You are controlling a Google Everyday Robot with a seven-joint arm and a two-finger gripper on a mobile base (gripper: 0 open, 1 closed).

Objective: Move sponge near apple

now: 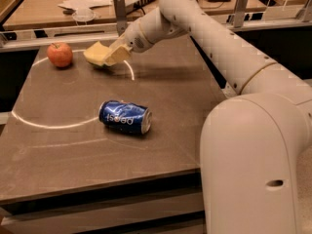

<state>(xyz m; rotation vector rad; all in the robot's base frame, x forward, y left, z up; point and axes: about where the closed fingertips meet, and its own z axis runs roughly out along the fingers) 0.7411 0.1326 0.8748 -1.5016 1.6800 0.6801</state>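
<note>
Yellow sponge point(96, 53) sits at our opening pincer point(115, 55) at the far side of the bench point(165, 106), near the apple point(60, 54) but not touching it. We cannot tell whether it rests on the surface or hangs just over it. A blue can point(125, 116) lies on its side, well apart toward the front. We judge the carry nearly done: we are now releasing the sponge without nudging the apple.

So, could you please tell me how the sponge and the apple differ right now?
The sponge is pale yellow and blocky; the apple is red-orange and round. The sponge is at the opening gripper at the far side of the table; the apple sits free on it, untouched. Both are similar in size.
</note>
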